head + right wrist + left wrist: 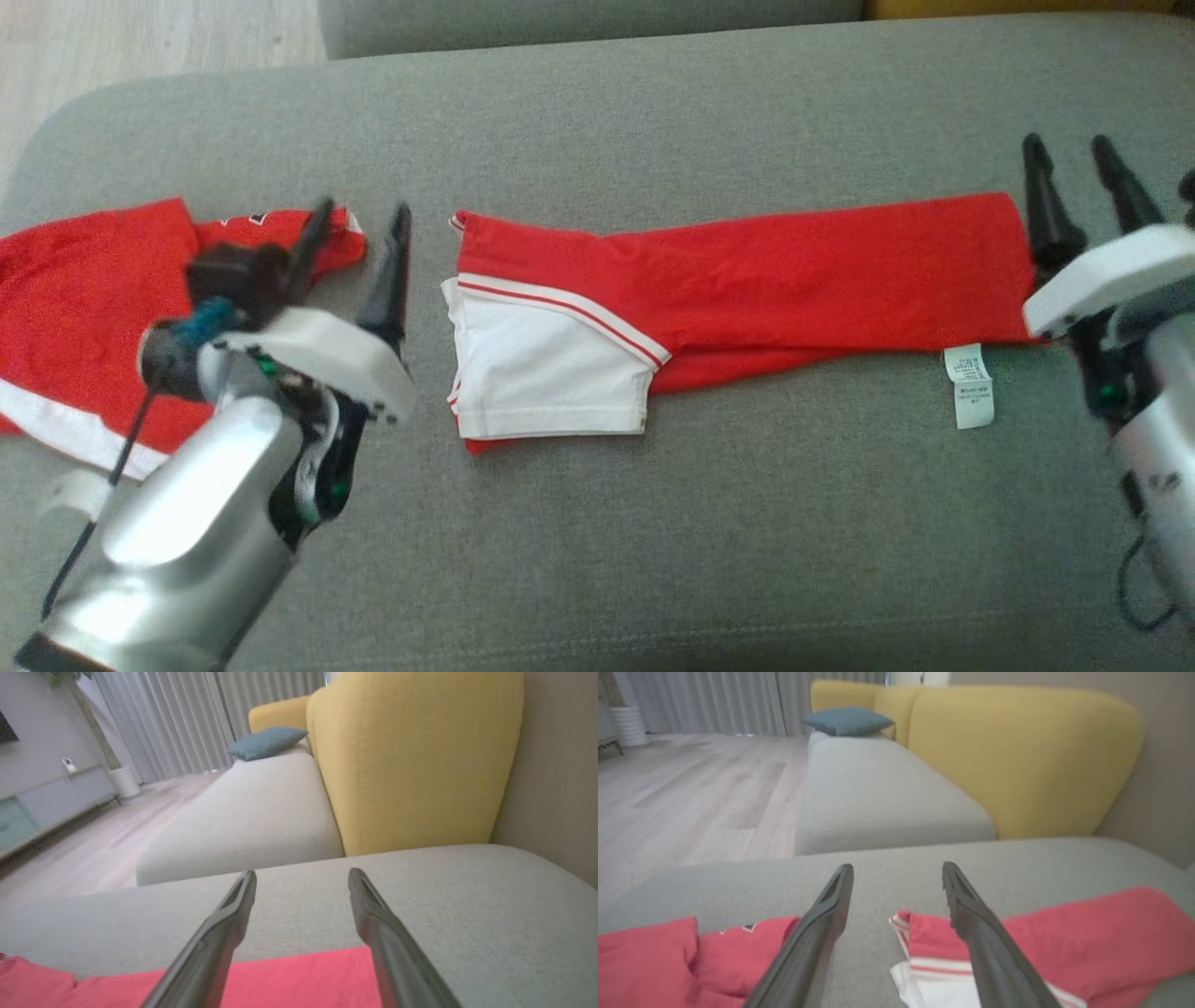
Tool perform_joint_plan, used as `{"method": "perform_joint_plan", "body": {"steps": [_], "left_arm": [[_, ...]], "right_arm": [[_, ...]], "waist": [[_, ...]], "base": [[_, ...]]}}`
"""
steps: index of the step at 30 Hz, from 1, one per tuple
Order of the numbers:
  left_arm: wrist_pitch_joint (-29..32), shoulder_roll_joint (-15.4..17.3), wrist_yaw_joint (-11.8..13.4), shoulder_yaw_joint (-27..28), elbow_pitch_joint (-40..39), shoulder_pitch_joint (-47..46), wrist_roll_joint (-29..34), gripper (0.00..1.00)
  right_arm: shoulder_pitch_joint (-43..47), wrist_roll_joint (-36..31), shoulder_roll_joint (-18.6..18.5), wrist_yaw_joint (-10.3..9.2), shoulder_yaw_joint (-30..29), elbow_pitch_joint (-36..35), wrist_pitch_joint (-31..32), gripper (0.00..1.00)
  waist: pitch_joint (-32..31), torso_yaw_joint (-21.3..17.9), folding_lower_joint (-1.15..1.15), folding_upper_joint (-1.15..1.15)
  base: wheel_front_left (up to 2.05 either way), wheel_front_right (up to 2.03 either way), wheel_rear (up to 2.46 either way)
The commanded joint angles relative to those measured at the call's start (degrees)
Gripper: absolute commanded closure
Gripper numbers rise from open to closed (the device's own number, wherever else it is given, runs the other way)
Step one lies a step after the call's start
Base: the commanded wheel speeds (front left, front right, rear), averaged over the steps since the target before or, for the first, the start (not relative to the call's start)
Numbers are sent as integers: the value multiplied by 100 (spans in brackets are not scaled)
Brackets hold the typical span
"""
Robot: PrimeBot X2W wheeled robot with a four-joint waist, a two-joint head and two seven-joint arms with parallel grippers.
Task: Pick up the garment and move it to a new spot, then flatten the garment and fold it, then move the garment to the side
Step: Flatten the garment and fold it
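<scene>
L forearm [196, 523]: pale, at lower left of head view, angled up twd the gap btw the two red pieces.
Cushion [653, 560]: grey fabric, wide; both pieces lay on it.
Garment [794, 271]: red, folded into a long strip, flat across the cushion's middle, running left to right.
White panel [541, 373]: on top at the garment's left end, w/ red-white stripe trim.
Care label [969, 385]: white, stuck out from the garment's near edge, nr its right end.
Second red garment [84, 308]: at far left, white band along its near side, apart from the garment.
Left gripper [362, 213]: released, fingers spread, nothing btw them; over the grey strip btw the two pieces, one finger across the second red garment's corner.
Right gripper [1067, 142]: released, fingers apart, empty; just beside the garment's right edge. Contact w/ cloth: couldn't tell.
Far seat [878, 793]: grey, beyond the cushion.
Backrest [1017, 756]: yellow, alongside the far seat.
Pillow [847, 721]: teal, at the far seat's far end.
Floor [691, 793]: pale wood.
Curtains [714, 700]: grey, farthest back.
</scene>
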Motion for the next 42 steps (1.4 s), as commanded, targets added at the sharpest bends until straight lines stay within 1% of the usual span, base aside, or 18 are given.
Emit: {"method": "perform_joint_plan", "body": {"steps": [1,3,5,11,14,16,21,24,27,28,29,37,42], "left_arm": [[-67,-4,95,714,-335,-100,267,0],[-68,-272,88,1350,-558,252,550,0],[-69,-559,-17,1883,-722,614,855,0],[-70,-1401,-565,3134,-1013,1518,1729,0],[-70,-1731,-930,3504,-1046,1767,2111,0],[-70,-1876,-1169,3652,-1015,1837,2351,0],[-70,-2107,-1611,3901,-887,1803,2756,0],[-71,-2197,-1774,3996,-793,1764,2888,0],[-71,-2253,-1900,4052,-703,1721,2985,0],[-71,-2267,-1931,4061,-679,1706,3012,0],[-71,-2267,-1931,4061,-679,1706,3012,0],[-71,-2310,-2075,4132,-571,1563,3133,0],[-71,-2313,-2077,4137,-558,1517,3090,0]], "right_arm": [[158,107,42,19,38,-343,-211,0],[339,53,99,19,18,-595,-393,0],[526,-103,180,19,-47,-815,-505,0],[1189,-812,629,19,-644,-1395,-579,0],[1448,-1124,852,19,-994,-1600,-581,0],[1540,-1293,948,19,-1192,-1695,-581,0],[1562,-1635,1048,19,-1619,-1789,-582,0],[1461,-1876,1036,19,-1979,-1563,-545,0],[1247,-2063,1070,19,-2477,-1205,-355,0],[1162,-2128,1083,19,-2641,-1072,-265,0],[1162,-2128,1083,19,-2641,-1072,-265,0],[491,-2545,1165,19,-3903,-143,324,0],[300,-2798,1258,19,-4163,192,635,0]], "waist": [[-21,-2,0,0],[-33,-16,0,0],[-49,-27,0,0],[-77,-12,0,0],[-23,56,0,0],[19,108,0,0],[217,261,0,0],[351,346,0,0],[501,428,0,0],[553,455,0,0],[553,455,0,0],[905,619,0,0],[996,616,0,0]], "base": [[0,0,0],[0,0,0],[0,0,0],[0,0,0],[0,0,0],[0,0,0],[0,0,0],[0,0,0],[0,0,0],[0,0,0],[0,0,0],[0,0,0],[0,0,0]]}}
